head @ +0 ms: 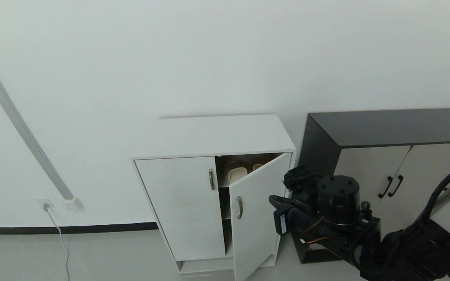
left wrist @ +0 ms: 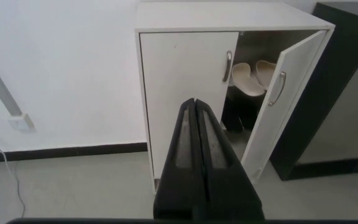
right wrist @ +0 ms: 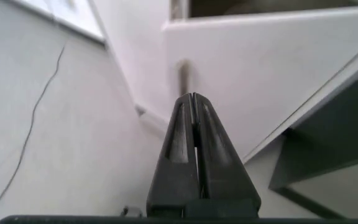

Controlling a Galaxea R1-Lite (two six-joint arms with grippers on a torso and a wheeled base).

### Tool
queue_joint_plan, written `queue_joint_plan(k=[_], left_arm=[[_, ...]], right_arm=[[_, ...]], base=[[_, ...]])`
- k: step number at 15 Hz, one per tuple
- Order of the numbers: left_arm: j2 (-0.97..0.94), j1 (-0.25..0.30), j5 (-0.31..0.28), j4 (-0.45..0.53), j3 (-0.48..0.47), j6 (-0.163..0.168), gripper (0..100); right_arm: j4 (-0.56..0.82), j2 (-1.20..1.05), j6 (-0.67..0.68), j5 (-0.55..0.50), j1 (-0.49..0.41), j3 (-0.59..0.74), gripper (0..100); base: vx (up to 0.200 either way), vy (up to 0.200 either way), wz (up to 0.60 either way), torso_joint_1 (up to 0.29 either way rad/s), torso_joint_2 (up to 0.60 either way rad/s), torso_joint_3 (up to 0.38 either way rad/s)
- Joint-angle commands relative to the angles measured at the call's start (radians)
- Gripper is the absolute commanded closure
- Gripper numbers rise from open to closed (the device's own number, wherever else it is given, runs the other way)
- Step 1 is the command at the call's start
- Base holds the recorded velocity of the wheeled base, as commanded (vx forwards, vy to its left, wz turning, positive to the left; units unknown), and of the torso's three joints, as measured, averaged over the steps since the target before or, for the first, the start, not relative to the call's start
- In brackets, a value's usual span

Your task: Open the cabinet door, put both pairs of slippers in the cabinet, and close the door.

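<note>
The white cabinet (head: 213, 134) stands against the wall with its left door (head: 178, 207) closed and its right door (head: 258, 218) swung partly open. Beige slippers (head: 237, 173) lie on the upper shelf inside, and in the left wrist view these slippers (left wrist: 247, 74) show through the gap. My right gripper (head: 274, 201) is shut and empty, close to the outer face of the open door, right of its handle (head: 239, 207). In the right wrist view the right gripper (right wrist: 193, 96) points at that door (right wrist: 272, 74). My left gripper (left wrist: 194, 102) is shut and empty, back from the cabinet (left wrist: 185, 74).
A black-topped cabinet (head: 389, 127) with grey doors stands right beside the white one. A wall socket with a hanging cable (head: 46, 205) is low on the left wall. A grey strip (head: 14, 113) runs diagonally down that wall. Bare grey floor (head: 111, 253) lies in front.
</note>
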Motion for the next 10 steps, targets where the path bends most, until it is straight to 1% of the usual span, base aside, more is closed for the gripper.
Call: queue_joint_plan(k=[1, 2, 3, 5, 9, 10], left_arm=[[0.001, -0.001, -0.001, 0.0, 0.0, 0.002, 100], [0.001, -0.001, -0.001, 0.0, 0.0, 0.002, 100], [0.001, -0.001, -0.001, 0.0, 0.0, 0.002, 100], [0.001, -0.001, -0.001, 0.0, 0.0, 0.002, 100], [0.001, -0.001, -0.005, 0.0, 0.0, 0.005, 100], [0.001, -0.001, -0.005, 0.0, 0.0, 0.005, 100]], right_arm=[[-0.057, 0.04, -0.003, 0.043, 0.002, 0.101, 100], [-0.069, 0.035, -0.003, 0.104, -0.001, 0.157, 100], [-0.117, 0.035, -0.005, 0.14, -0.001, 0.205, 100], [-0.229, 0.06, -0.008, 0.143, -0.001, 0.277, 100], [-0.32, 0.103, -0.02, 0.143, -0.001, 0.346, 100], [-0.324, 0.104, -0.02, 0.143, -0.001, 0.349, 100]], base=[[0.0, 0.0, 0.0, 0.0, 0.0, 0.0], [0.0, 0.0, 0.0, 0.0, 0.0, 0.0], [0.0, 0.0, 0.0, 0.0, 0.0, 0.0], [0.0, 0.0, 0.0, 0.0, 0.0, 0.0], [0.0, 0.0, 0.0, 0.0, 0.0, 0.0], [0.2, 0.0, 0.0, 0.002, 0.0, 0.012]])
